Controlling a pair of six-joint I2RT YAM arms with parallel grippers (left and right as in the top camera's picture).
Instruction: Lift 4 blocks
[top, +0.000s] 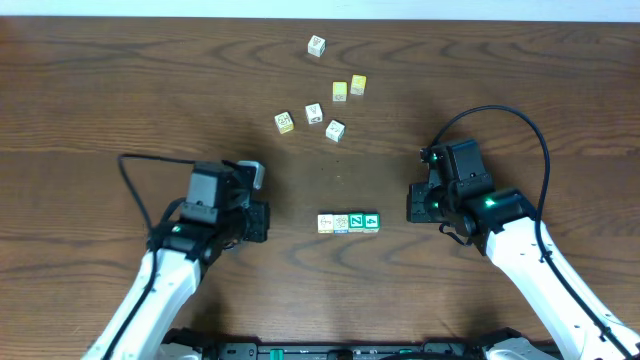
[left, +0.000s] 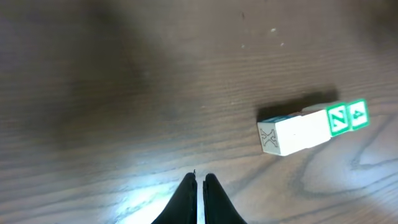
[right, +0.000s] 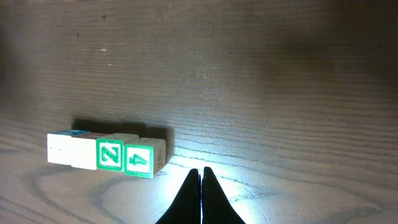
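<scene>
Wood table (top: 100, 80): four blocks (top: 348, 222) in row, six loose cubes (top: 313, 113) beyond; left claw (left: 199, 186), right claw (right: 200, 180) closed, empty.

Slightly glossy wood-grain table (top: 100, 80) w/ painted wood blocks (top: 348, 222)

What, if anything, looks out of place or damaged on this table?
Nothing stands out. The four blocks sit in one neat row, touching, flat on the table. The left hand and right hand are shut, empty, apart from the row. Six other cubes lie loosely scattered farther back, none visibly damaged.
</scene>
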